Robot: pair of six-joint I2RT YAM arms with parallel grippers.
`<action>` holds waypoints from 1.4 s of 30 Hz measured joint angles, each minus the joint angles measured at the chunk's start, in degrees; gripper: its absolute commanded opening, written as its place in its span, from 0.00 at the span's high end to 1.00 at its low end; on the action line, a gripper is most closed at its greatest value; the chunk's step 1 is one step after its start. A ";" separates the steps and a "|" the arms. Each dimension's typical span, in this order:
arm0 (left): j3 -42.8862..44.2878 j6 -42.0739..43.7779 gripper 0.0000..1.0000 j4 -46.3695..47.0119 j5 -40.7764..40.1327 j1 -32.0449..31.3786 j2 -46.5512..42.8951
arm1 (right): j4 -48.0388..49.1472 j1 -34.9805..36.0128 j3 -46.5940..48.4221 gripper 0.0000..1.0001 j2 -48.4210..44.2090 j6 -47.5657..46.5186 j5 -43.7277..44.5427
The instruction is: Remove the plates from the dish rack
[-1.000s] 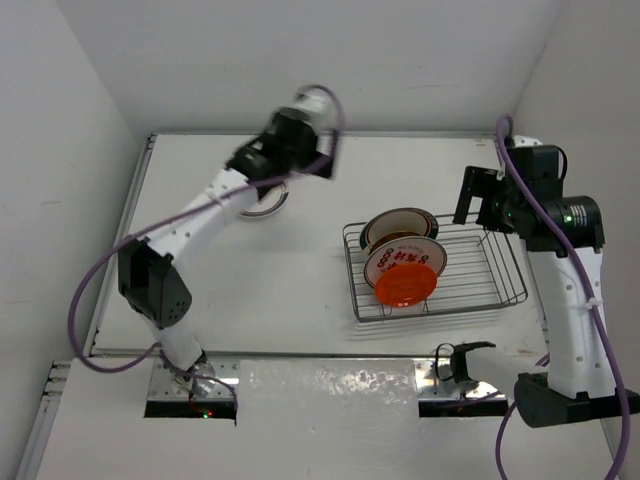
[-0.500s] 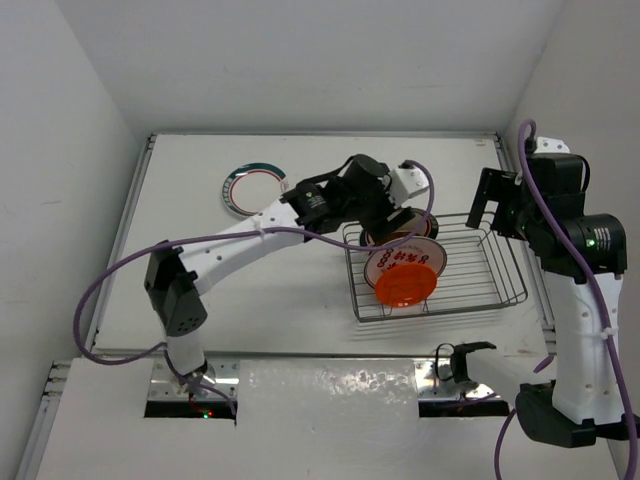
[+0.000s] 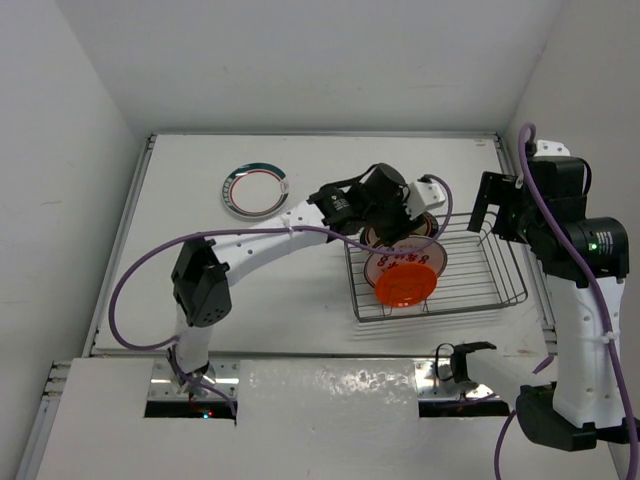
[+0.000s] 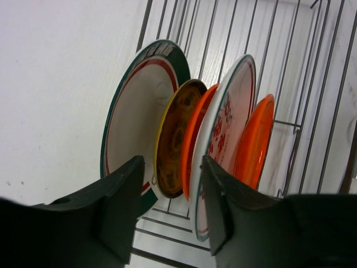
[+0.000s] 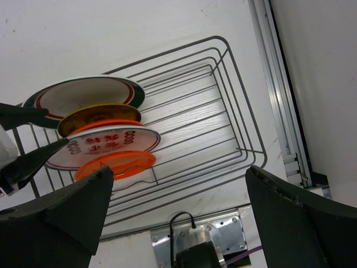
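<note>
Five plates (image 4: pixel 226 117) stand on edge, packed close at the dish rack's (image 3: pixel 497 262) left end; stiff, glazed and probably slippery and breakable, each wants pinching at its near rim by the left gripper (image 4: pixel 171 167), whose jaws are closing over them, while the right gripper (image 5: pixel 178 184) gapes empty.

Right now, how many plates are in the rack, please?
5, at the left end of the rack: green-rimmed white plate, yellow plate, orange plate, red-patterned white plate, second orange plate. Others may be hidden.
</note>
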 measured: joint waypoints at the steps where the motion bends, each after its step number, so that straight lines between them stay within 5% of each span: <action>1: 0.52 0.02 0.61 0.04 -0.02 -0.20 0.57 | 0.00 0.00 0.00 0.01 -0.02 -0.04 -0.02; 9: 1.62 0.44 0.64 0.50 -2.69 -3.04 2.25 | 0.04 0.00 -0.09 0.01 0.00 -0.81 -0.07; 12: 1.62 0.63 0.50 -0.33 -3.69 -3.76 3.74 | 0.07 0.00 -0.35 0.01 0.00 -1.05 -0.07; 14: 1.62 0.83 0.49 -1.25 -4.37 -4.15 4.17 | 0.09 0.00 -0.79 0.01 -0.07 -1.11 -0.11; 27: 1.64 2.08 1.00 -1.73 -8.24 -4.57 4.22 | 0.28 0.00 -1.60 0.01 -0.11 -1.20 -0.55; 42: 1.64 7.56 1.00 -0.15 -15.28 -4.94 -2.21 | 0.72 0.00 -1.53 0.01 -0.87 0.35 1.46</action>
